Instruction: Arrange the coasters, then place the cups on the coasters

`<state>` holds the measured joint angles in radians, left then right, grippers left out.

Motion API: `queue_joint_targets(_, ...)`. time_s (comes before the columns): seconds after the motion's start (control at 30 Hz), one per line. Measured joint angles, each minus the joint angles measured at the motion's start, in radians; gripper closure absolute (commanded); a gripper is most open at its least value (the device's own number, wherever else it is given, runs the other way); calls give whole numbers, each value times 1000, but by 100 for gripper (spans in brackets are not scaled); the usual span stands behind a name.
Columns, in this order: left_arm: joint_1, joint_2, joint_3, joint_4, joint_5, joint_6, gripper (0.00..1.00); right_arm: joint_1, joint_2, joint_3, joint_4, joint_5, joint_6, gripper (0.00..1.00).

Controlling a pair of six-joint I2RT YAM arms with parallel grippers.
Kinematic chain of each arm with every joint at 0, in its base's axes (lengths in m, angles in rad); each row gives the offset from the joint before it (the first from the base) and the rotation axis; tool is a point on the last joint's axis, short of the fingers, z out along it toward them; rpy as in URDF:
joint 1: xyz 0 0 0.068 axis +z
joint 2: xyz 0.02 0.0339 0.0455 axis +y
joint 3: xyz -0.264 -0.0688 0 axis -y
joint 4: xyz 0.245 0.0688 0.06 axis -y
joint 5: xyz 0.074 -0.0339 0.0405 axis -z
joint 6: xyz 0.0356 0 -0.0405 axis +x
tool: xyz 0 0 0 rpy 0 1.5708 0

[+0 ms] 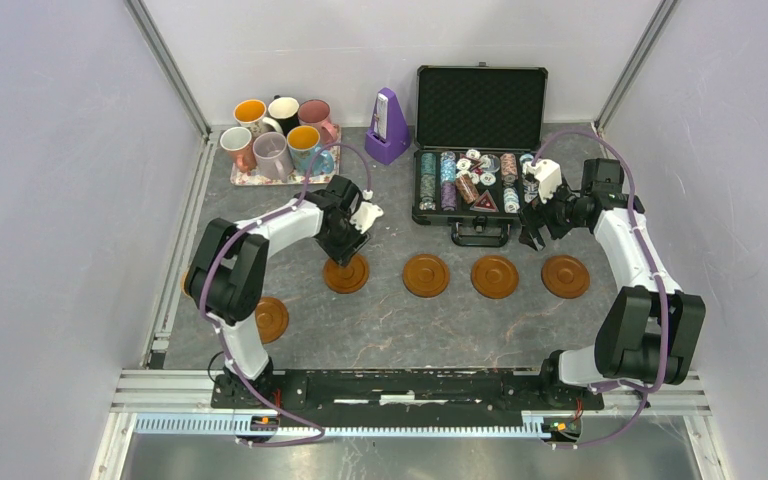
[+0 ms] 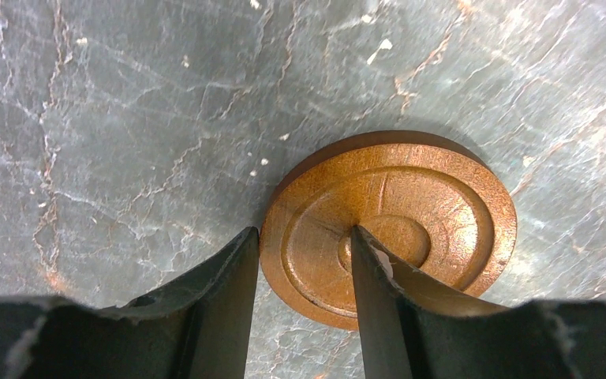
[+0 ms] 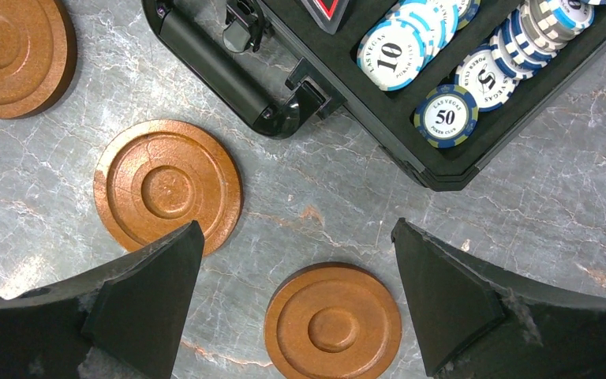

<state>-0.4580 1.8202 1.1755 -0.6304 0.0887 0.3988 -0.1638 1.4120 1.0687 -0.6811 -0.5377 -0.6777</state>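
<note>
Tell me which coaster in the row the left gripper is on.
The leftmost coaster of the four in the row. The left gripper straddles its rim, one finger outside, one on its centre; the other three lie bare.

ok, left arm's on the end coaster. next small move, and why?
Probably open the left gripper and lift straight off. Its fingers straddle the rim of the end coaster, which sits in line with the three other coasters; a stray coaster near the left arm's base is not yet in the row.
</note>
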Motion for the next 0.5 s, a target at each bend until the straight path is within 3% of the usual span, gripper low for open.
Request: queue_joint_targets(0.5, -35, 6, 7, 4, 31, -54, 36, 0, -7, -6, 0, 0, 0, 2)
